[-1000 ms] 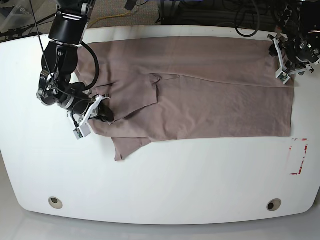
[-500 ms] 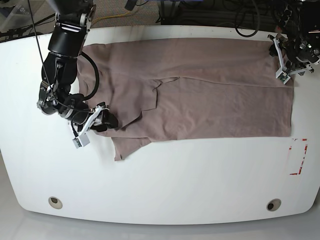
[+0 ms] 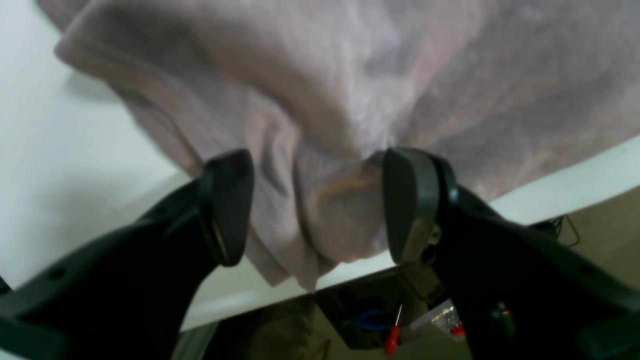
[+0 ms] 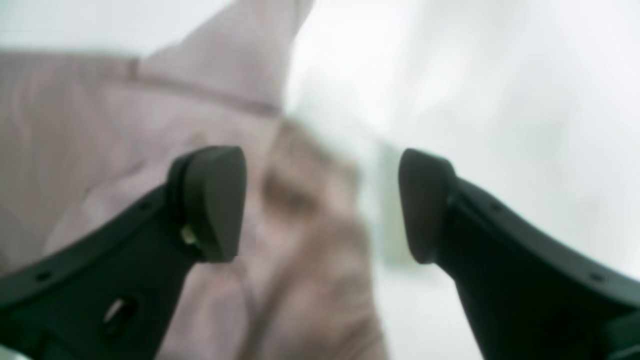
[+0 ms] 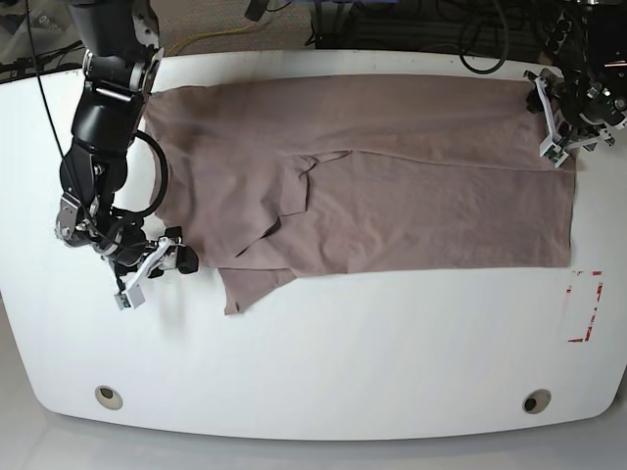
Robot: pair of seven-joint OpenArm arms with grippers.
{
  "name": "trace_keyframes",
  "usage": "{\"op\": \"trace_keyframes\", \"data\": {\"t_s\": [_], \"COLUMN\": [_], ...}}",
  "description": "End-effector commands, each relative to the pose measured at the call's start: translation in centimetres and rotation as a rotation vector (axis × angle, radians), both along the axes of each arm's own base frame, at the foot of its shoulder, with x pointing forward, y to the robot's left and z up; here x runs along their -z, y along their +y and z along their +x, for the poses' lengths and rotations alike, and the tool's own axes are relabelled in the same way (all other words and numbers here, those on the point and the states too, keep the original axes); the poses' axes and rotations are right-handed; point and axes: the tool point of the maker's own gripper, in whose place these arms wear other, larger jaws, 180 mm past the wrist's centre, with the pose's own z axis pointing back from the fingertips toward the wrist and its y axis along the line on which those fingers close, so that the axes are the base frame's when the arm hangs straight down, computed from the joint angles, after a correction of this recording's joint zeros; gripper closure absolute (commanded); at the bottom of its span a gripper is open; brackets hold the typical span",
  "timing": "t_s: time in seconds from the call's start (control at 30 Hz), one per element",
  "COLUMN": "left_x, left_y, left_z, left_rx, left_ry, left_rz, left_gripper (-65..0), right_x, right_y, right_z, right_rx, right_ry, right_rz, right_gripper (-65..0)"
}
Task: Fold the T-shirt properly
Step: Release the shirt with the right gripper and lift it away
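**Lying half-folded on the bench**

Spreading across the far half of the white bench (image 5: 323, 372), the T-shirt (image 5: 392, 186) lies flat, one sleeve folded onto the body and a corner poking toward the near edge.

Base view: right gripper (image 5: 157, 266) sits just off the shirt's edge on that view's left, low over bare bench. Left gripper (image 5: 554, 122) hangs at the shirt's far corner on that view's right. Finger state hard to read from here.

Left wrist view adds what base cannot: fingers (image 3: 227, 205) stand apart with a bunched fold of T-shirt (image 3: 325, 100) below them; neither pad touches cloth. The cloth is not gripped. Bench edge and floor clutter below, with a red-handled tool (image 3: 392, 340).

Right wrist view, blurred: fingers (image 4: 215, 200) wide apart, nothing between them, shirt hem (image 4: 210, 100) beyond and bare bench beside it.

Surface: two round holes (image 5: 109, 396) near the front edge, red tape marks (image 5: 585, 305) on the base view's right. Cables (image 5: 480, 44) and carpet behind.
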Motion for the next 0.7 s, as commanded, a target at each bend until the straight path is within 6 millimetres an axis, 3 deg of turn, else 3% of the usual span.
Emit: {"op": "trace_keyframes", "data": {"t_s": [0.0, 0.1, 0.27, 0.47, 0.6, 0.67], "left_x": [-1.7, -2.1, -3.2, -5.6, -6.9, -7.3], "left_y": [0.6, 0.6, 0.6, -0.1, -0.8, -1.3], "left_z": [2.0, 2.6, 4.4, 6.5, 7.1, 7.2], "left_rx": [0.008, 0.008, 0.006, 0.039, 0.068, 0.076], "left_ry": [-0.063, -0.082, -0.132, -0.217, -0.259, -0.274], "left_rz": [0.022, 0.024, 0.023, 0.039, 0.051, 0.048], "left_gripper": [-37.8, -37.8, -37.8, -37.8, -37.8, -37.8], "right_x": [-2.5, -2.2, -0.7, 0.5, 0.4, 0.3], "right_y": [-0.9, -0.9, 2.2, 6.6, 8.7, 8.9], "right_z": [3.3, 5.0, 6.7, 6.9, 7.2, 7.3], "right_rx": [0.033, 0.059, 0.064, 0.031, 0.026, 0.028], "right_ry": [-0.088, -0.087, -0.068, -0.043, -0.065, -0.075], "right_rz": [0.023, 0.042, 0.118, 0.190, 0.231, 0.237], "right_gripper": [-43.8, -43.8, -43.8, -43.8, -43.4, -39.2]}}
